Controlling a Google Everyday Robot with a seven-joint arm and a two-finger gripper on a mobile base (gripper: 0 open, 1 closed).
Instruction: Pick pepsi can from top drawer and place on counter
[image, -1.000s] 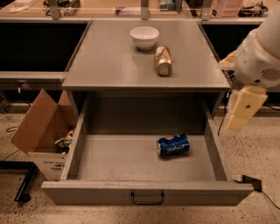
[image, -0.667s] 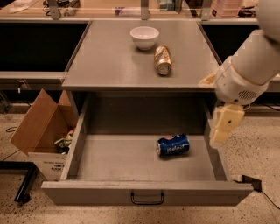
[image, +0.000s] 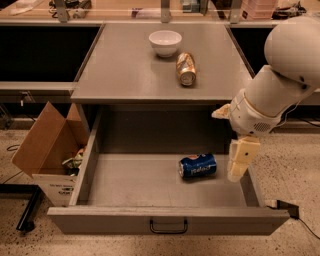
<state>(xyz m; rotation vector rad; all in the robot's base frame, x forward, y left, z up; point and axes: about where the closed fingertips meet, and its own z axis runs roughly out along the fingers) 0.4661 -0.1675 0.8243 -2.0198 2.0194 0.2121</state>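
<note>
The pepsi can (image: 198, 166), blue with white lettering, lies on its side on the floor of the open top drawer (image: 150, 182), right of the middle. My gripper (image: 239, 161) hangs from the white arm (image: 280, 85) over the drawer's right side, pointing down, just right of the can and a little above it, holding nothing. The grey counter (image: 125, 70) lies above the drawer.
A white bowl (image: 165, 42) and a gold can (image: 186, 68) lying on its side sit on the counter. An open cardboard box (image: 50, 145) stands on the floor left of the drawer. The drawer's front panel carries a black handle (image: 168, 227).
My arm has swung left and down from the right edge of the view, bringing the gripper in over the drawer's right side, close to the pepsi can. The can has not moved.
</note>
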